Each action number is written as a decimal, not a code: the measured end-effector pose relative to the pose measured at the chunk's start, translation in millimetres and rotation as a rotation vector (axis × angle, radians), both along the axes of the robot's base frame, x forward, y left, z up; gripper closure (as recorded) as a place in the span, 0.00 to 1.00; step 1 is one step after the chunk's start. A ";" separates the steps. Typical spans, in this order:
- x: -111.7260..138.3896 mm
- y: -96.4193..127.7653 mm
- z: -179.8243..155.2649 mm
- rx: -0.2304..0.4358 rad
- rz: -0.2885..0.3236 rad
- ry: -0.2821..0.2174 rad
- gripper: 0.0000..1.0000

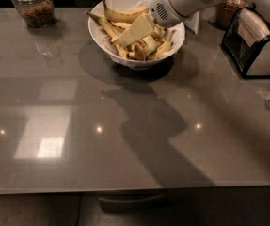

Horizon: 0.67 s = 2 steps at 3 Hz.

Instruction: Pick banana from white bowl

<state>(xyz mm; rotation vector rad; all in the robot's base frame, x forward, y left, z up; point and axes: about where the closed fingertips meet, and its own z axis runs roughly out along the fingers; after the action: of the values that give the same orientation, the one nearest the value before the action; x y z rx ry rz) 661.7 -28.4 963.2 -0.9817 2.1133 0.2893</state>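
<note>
The white bowl (101, 39) stands at the far middle of the grey table. It holds several yellow bananas (123, 15), some browned, piled up with one lying along the back rim. My gripper (133, 31) reaches in from the upper right on a white arm. Its pale fingers point down-left into the middle of the bowl, right above the bananas. The arm hides the right rear part of the bowl.
A glass jar (33, 4) with brown contents stands at the back left. Another jar (230, 9) is at the back right behind the arm. A black and silver napkin holder (257, 46) sits at the right edge. The grey table top (78, 126) spreads toward the near edge.
</note>
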 end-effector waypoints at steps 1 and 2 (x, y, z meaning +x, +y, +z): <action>17.1 0.4 -5.5 -0.006 -0.041 -0.003 0.32; 30.4 -3.7 -10.2 -0.006 -0.083 0.006 0.38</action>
<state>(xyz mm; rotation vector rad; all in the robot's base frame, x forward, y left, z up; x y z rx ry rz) 692.0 -32.1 953.0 -0.8947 2.1556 0.2452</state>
